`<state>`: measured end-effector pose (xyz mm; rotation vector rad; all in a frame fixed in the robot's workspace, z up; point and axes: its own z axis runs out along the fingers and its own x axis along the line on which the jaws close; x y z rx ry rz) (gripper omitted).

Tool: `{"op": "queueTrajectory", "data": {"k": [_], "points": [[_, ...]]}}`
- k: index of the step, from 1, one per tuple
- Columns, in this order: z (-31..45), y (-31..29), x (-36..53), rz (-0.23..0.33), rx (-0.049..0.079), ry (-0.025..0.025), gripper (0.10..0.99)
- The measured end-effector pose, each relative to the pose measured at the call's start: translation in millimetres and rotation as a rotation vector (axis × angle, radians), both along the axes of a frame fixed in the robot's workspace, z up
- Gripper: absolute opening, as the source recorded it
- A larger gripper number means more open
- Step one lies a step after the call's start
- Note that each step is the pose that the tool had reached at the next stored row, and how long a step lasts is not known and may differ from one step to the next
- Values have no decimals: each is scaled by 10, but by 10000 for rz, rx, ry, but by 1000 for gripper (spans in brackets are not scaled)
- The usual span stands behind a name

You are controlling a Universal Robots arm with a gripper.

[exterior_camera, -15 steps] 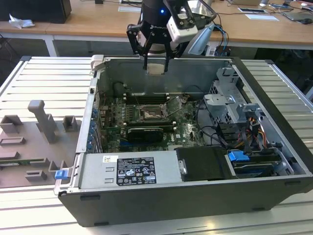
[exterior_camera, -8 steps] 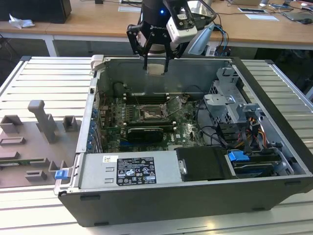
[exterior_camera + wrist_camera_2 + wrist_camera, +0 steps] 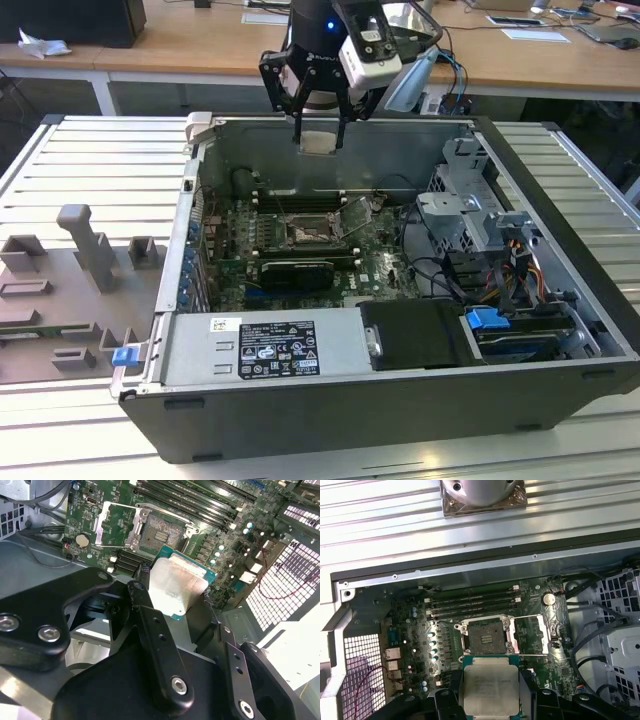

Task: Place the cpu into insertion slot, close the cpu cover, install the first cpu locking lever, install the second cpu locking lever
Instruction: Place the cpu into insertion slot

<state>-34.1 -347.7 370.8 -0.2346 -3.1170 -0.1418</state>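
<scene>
Your ribbed metal table [image 3: 90, 160] carries grey fixture blocks [image 3: 85, 245] at the exterior view's left. The open computer case [image 3: 300, 420] takes up the middle and right, and wooden desks [image 3: 200, 40] run behind. Inside the case, the insertion slot [image 3: 485, 639] sits bare on the green motherboard [image 3: 230, 240], with the cpu cover [image 3: 510, 634] swung up and open beside it. Your arm [image 3: 320, 25] hangs down over the case's far wall. The gripper [image 3: 320, 138] is clamped on two opposite edges of the cpu [image 3: 490, 692], holding it high above the board, well apart from the slot.
</scene>
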Motion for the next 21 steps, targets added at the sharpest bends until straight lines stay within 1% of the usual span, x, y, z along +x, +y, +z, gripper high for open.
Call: {"op": "queueTrajectory", "data": {"k": [17,21], "points": [[-15,0,0,-300,0,0,533],[-24,0,0,-541,0,-1,533]]}}
